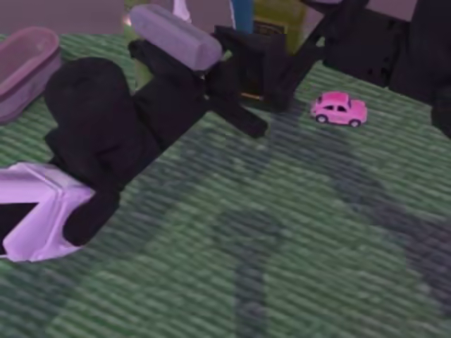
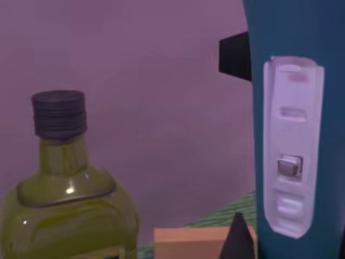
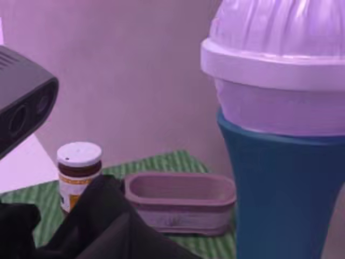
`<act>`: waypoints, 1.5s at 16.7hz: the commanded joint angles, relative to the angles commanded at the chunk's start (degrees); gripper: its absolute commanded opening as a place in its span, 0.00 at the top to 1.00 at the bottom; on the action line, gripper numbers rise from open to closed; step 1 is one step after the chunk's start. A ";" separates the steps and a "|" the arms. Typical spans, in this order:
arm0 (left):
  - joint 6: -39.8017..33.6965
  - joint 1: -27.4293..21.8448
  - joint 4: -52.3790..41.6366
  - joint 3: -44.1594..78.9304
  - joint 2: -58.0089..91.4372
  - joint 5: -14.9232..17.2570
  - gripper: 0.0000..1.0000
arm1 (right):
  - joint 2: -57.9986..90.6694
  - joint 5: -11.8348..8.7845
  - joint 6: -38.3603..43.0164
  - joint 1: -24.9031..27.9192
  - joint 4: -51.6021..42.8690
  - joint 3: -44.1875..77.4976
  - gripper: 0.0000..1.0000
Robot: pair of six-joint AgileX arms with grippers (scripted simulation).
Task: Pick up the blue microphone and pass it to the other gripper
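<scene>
The blue microphone is held off the table, its white switch strip facing the left wrist camera. In the top view only a strip of its teal handle shows at the back edge. My left gripper, on the arm with the pale grey bar and white casing, is shut on the handle; one black fingertip lies against it. The right wrist view shows the silvery-white head over the handle, close by. My right gripper, all black, is open beside the microphone, and one of its fingers stands apart from the handle.
A yellow-green bottle with a dark cap stands beside the microphone, near a wooden block. A pink toy car sits at the right. At the far left are a pinkish tub and a white-lidded jar.
</scene>
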 joint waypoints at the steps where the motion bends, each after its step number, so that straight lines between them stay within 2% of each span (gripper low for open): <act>1: 0.00 0.00 0.00 0.00 0.00 0.00 1.00 | 2.18 1.04 0.04 1.01 0.32 1.85 0.00; 3: 0.00 0.00 0.00 0.00 0.00 0.00 1.00 | 4.72 2.44 0.09 2.37 0.72 4.29 0.00; 7: 0.00 0.00 0.00 0.00 0.00 0.00 1.00 | 5.08 2.66 0.10 2.59 0.79 4.63 0.00; 20: 0.00 0.00 0.00 0.00 0.00 0.00 1.00 | 5.08 2.66 0.10 2.59 0.79 4.63 0.98; 25: 0.00 0.00 0.00 0.00 0.00 0.00 1.00 | 5.08 2.66 0.10 2.59 0.79 4.63 1.00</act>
